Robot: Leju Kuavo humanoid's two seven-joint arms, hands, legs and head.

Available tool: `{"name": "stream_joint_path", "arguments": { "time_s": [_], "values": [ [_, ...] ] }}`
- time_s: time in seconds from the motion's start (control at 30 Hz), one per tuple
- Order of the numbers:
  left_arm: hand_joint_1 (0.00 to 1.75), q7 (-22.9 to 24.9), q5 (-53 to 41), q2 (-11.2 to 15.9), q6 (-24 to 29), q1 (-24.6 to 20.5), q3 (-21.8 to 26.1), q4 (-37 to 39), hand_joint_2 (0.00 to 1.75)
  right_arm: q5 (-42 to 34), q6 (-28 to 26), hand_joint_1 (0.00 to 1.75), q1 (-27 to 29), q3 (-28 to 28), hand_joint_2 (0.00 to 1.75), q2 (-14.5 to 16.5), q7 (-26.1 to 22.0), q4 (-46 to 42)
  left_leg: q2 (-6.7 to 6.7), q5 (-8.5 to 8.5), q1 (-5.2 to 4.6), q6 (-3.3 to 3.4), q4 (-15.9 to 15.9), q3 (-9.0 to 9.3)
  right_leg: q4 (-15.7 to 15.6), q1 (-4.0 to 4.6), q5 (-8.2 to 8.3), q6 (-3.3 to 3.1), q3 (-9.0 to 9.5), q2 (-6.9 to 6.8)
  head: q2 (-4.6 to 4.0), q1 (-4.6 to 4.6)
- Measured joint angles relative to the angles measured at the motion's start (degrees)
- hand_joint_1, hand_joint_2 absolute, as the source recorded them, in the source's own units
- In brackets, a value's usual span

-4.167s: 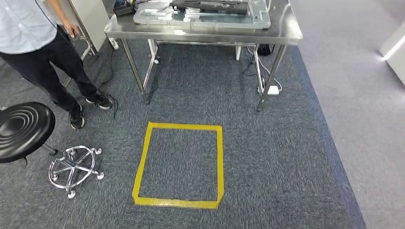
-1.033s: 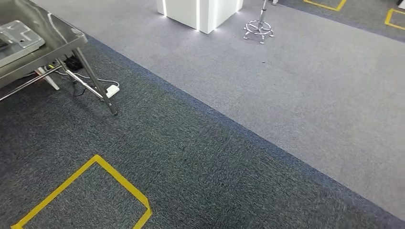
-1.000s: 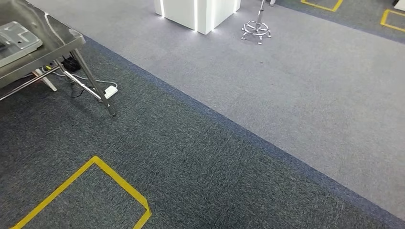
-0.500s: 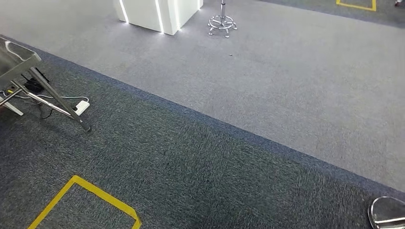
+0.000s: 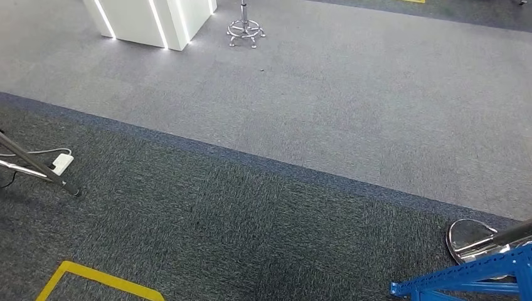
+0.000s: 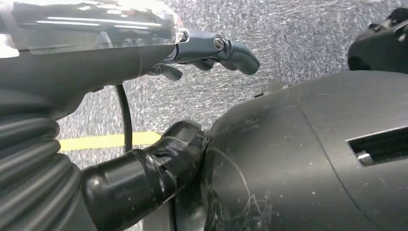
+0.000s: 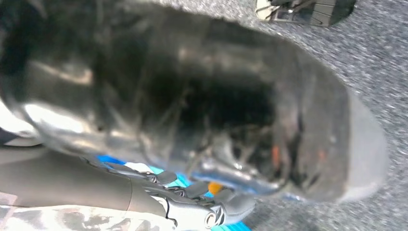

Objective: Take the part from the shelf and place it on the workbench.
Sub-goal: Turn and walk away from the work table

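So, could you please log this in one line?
left hand: empty | right hand: blurred | blue shelf frame: lower right, head view

Grey ribbed wrist cover, dark screwed fingers on left hand (image 6: 192, 53).

We see rough, matt carpet (image 5: 207, 213) underfoot, dark next to a paler grey stretch. The shelf frame (image 5: 477, 276) looks like blue painted metal, the stool base (image 5: 244, 28) shiny chrome, the white cabinet (image 5: 150, 19) glossy and smooth.
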Motion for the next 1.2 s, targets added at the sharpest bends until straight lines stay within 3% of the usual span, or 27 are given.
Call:
{"name": "stream_joint_path", "arguments": {
  "time_s": [0.07, 0.1, 0.13, 0.17, 0.2, 0.27, 0.33, 0.4, 0.47, 0.5, 0.57, 0.63, 0.67, 0.73, 0.8, 0.87, 0.93, 1.0, 1.07, 1.13, 1.17, 1.2],
  "values": [
    [0.0, 0.02, 0.01, -0.04, -0.01, 0.01, -0.01, 0.0, 0.0, 0.12, 0.08, 0.0, -0.06, 0.09, 0.0, 0.0, 0.13, 0.01, 1.57, 0.18, -0.1, 0.33, -0.2, -0.04, 6.97, -0.06, -3.79, 0.27, -3.3, -2.69, 0.0, 0.05],
    [0.0, 0.05, 0.0, -0.04, -0.02, 0.01, -0.01, 0.0, 0.0, 0.17, 0.12, 0.0, -0.05, 0.11, 0.0, 0.0, 0.22, 0.02, 2.35, 0.14, -0.17, 0.37, -0.16, -0.12, 10.42, -0.21, -5.14, 0.45, -4.94, -3.19, 0.0, 0.04],
    [0.0, 0.08, -0.01, -0.04, -0.02, -0.01, -0.01, 0.0, 0.0, 0.24, 0.19, 0.0, -0.02, 0.13, 0.0, 0.0, 0.32, 0.02, 3.09, 0.05, -0.2, 0.36, -0.11, -0.14, 12.39, -0.39, -5.53, 0.6, -5.87, -3.47, 0.0, 0.04],
    [0.0, 0.11, -0.01, -0.04, -0.03, -0.03, -0.02, 0.0, 0.0, 0.32, 0.28, 0.0, 0.02, 0.14, 0.0, 0.0, 0.41, 0.03, 3.79, -0.08, -0.2, 0.3, -0.06, -0.12, 12.18, -0.58, -4.81, 0.75, -5.7, -3.73, 0.0, 0.04],
    [0.0, 0.14, -0.01, -0.04, -0.03, -0.06, -0.02, 0.0, 0.0, 0.4, 0.37, 0.0, 0.06, 0.14, 0.0, 0.0, 0.48, 0.03, 4.42, -0.26, -0.18, 0.17, 0.01, -0.02, 9.7, -0.75, -3.17, 0.85, -4.33, -4.18, 0.0, 0.04],
    [0.0, 0.15, -0.01, -0.01, -0.03, -0.09, -0.03, 0.0, 0.0, 0.62, 0.53, 0.0, 0.01, 0.16, 0.0, 0.01, 0.52, 0.03, 5.53, -0.84, -0.32, -0.36, 0.31, 0.24, 1.79, -0.75, 0.15, 0.8, -0.07, -6.39, 0.0, 0.04],
    [0.0, 0.15, -0.01, 0.1, -0.03, -0.12, -0.15, 0.0, 0.0, 0.82, 0.67, 0.0, -0.13, 0.29, 0.0, 0.04, 0.53, 0.03, 6.34, -1.44, -0.58, -1.06, 0.52, 0.44, -2.48, -0.48, 1.09, 0.22, 2.16, -7.76, 0.0, -0.03],
    [0.0, 0.15, 0.0, 0.17, -0.03, -0.27, -0.48, 0.0, 0.0, 0.91, 0.8, 0.0, -0.08, 0.52, 0.0, 0.05, 0.59, 0.04, 7.12, -1.74, -0.65, -1.67, 0.45, 0.83, -2.72, -0.28, 0.87, -0.52, 2.16, -6.94, 0.0, -0.1],
    [0.0, 0.19, -0.01, 0.21, -0.06, -0.39, -0.87, -0.02, 0.0, 0.98, 0.91, 0.0, 0.01, 0.66, 0.0, 0.02, 0.81, 0.05, 6.28, -2.74, -0.39, -2.29, 1.32, 0.94, -3.05, -0.34, 0.98, -1.22, 2.29, -5.92, 0.0, -0.1],
    [0.0, 0.24, -0.01, 0.22, -0.1, -0.39, -1.04, -0.03, 0.0, 1.04, 0.98, 0.0, -0.04, 0.69, 0.0, 0.01, 0.93, 0.05, 5.15, -4.07, -0.25, -2.53, 3.21, 0.22, -3.23, -0.42, 1.09, -1.57, 2.36, -5.4, 0.0, -0.11],
    [0.0, 0.25, -0.01, 0.22, -0.21, -0.34, -1.28, -0.04, 0.0, 1.32, 1.19, 0.0, -0.12, 0.86, 0.0, 0.0, 1.13, 0.05, 2.79, -7.8, -0.15, -2.73, 10.17, -3.13, -3.32, -0.38, 1.13, -2.03, 2.42, -4.33, 0.0, -0.14],
    [0.0, 0.11, -0.01, 0.21, -0.31, -0.33, -1.41, -0.04, 0.0, 1.84, 1.61, 0.0, -0.08, 1.18, 0.0, 0.0, 1.37, 0.05, 2.12, -9.76, -0.25, -2.67, 16.48, -6.37, -3.3, -0.16, 1.1, -2.18, 2.51, -3.01, 0.0, -0.15],
    [0.0, 0.09, -0.01, 0.21, -0.33, -0.33, -1.43, -0.04, 0.0, 2.06, 1.85, 0.0, -0.05, 1.34, 0.0, 0.01, 1.51, 0.05, 1.98, -9.01, -0.31, -2.51, 16.92, -6.72, -3.28, -0.06, 1.08, -2.2, 2.61, -2.22, 0.0, -0.14],
    [0.0, 0.32, -0.01, 0.2, -0.34, -0.35, -1.45, -0.04, 0.0, 2.27, 2.26, 0.0, -0.04, 1.57, 0.0, 0.04, 1.78, 0.05, 1.1, -4.62, -0.36, -1.95, 11.52, -4.59, -3.23, 0.06, 1.08, -2.21, 2.81, -0.53, 0.0, -0.14],
    [0.0, 0.72, 0.0, 0.19, -0.35, -0.3, -1.49, 0.01, 0.0, 2.48, 2.64, 0.0, -0.1, 1.7, 0.0, 0.13, 2.0, 0.05, -2.07, -1.12, -0.3, -1.38, 4.33, -2.0, -3.09, 0.06, 1.19, -2.0, 2.63, 0.97, 0.0, -0.12],
    [0.0, 0.98, 0.0, 0.15, -0.36, -0.25, -1.54, 0.04, 0.0, 2.96, 3.03, 0.0, -0.09, 1.96, 0.0, 0.22, 2.17, 0.05, -4.09, -0.54, -0.34, -1.12, 1.59, -1.27, -3.07, -0.17, 1.54, -1.39, 2.02, 2.25, 0.0, -0.12],
    [0.0, 1.04, 0.0, -0.05, -0.32, -0.3, -1.62, -0.01, 0.0, 3.58, 3.25, 0.0, 0.09, 2.31, 0.0, 0.27, 2.25, 0.07, -3.04, -0.21, -0.3, -0.77, 0.96, -1.02, -3.24, -0.35, 1.89, -0.63, 1.62, 3.2, 0.0, -0.13],
    [0.0, 1.15, -0.01, -0.34, -0.26, -0.34, -1.77, -0.05, 0.0, 4.06, 3.5, 0.0, 0.19, 2.58, 0.0, 0.28, 2.32, 0.09, -1.49, 0.42, -0.12, -0.14, -0.01, -0.53, -1.76, -0.07, 0.8, -0.13, 0.86, 1.02, 0.0, -0.08],
    [0.0, 1.32, 0.0, -0.48, -0.27, -0.35, -1.86, -0.07, 0.0, 4.61, 3.92, 0.0, 0.11, 2.88, 0.0, 0.27, 2.39, 0.09, 0.29, 0.7, -0.18, 0.3, -0.49, -0.37, 4.06, 0.02, -2.56, 0.26, -1.91, -2.35, 0.0, -0.04],
    [0.0, 1.58, 0.0, -0.5, -0.3, -0.38, -1.9, -0.07, 0.0, 5.4, 4.24, 0.0, 0.13, 3.34, 0.0, 0.28, 2.57, 0.09, 2.01, 0.62, -0.32, 0.44, -0.45, -0.44, 10.85, -0.35, -5.27, 0.71, -5.18, -3.39, 0.0, -0.05],
    [0.0, 1.78, 0.0, -0.49, -0.3, -0.41, -1.98, -0.07, 0.0, 5.8, 4.32, 0.0, 0.19, 3.61, 0.0, 0.3, 2.69, 0.09, 2.78, 0.53, -0.34, 0.43, -0.42, -0.44, 12.08, -0.55, -5.22, 0.93, -5.73, -3.56, 0.0, -0.05],
    [0.0, 2.05, -0.01, -0.49, -0.28, -0.48, -2.18, -0.07, 0.0, 6.11, 4.37, 0.0, 0.25, 3.85, 0.0, 0.3, 2.82, 0.09, 3.47, 0.42, -0.33, 0.37, -0.36, -0.4, 11.05, -0.75, -4.13, 1.13, -5.11, -3.79, 0.0, -0.04]
  ]
}}
